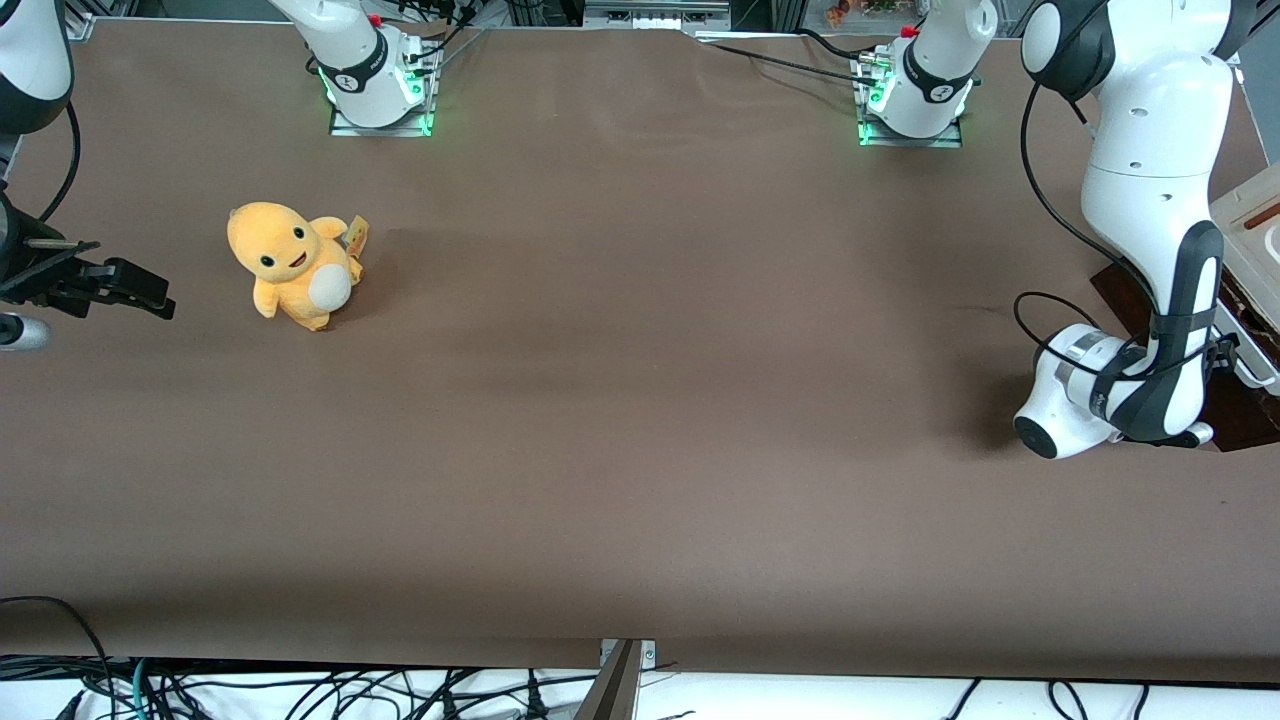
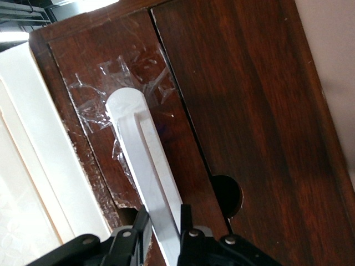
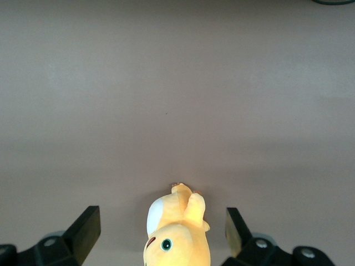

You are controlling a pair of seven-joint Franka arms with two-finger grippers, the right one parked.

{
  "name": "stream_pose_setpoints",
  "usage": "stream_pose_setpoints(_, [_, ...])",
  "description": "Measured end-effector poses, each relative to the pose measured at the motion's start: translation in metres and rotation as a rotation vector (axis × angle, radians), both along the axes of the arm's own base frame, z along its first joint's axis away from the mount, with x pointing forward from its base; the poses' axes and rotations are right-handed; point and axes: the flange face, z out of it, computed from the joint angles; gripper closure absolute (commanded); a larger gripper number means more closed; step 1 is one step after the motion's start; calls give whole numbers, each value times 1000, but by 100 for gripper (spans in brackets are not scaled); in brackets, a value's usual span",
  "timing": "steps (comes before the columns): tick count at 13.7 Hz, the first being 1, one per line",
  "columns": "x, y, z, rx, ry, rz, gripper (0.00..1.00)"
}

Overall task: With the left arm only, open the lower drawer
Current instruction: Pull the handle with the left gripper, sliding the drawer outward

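A wide brown table [image 1: 620,400] carries the scene. At the working arm's end of it, the black gripper [image 2: 166,235] of the big white jointed left arm [image 1: 1150,230] has its two fingers closed on the long white bar handle [image 2: 145,166] of the dark brown wooden lower drawer [image 2: 111,111]. A yellow plush toy [image 1: 290,265] sits toward the parked arm's end.

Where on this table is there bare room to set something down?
The wide brown stretch of the table between the plush toy and the left arm is bare. It is crowded at the working arm's end, where the gripper straddles the lower drawer's white handle.
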Motion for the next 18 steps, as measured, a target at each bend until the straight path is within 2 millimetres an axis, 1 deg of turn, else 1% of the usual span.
stream_pose_setpoints(12, [2, -4, -3, 3, -3, -5, 85])
stream_pose_setpoints(18, [4, -11, -4, 5, -2, -15, 85])
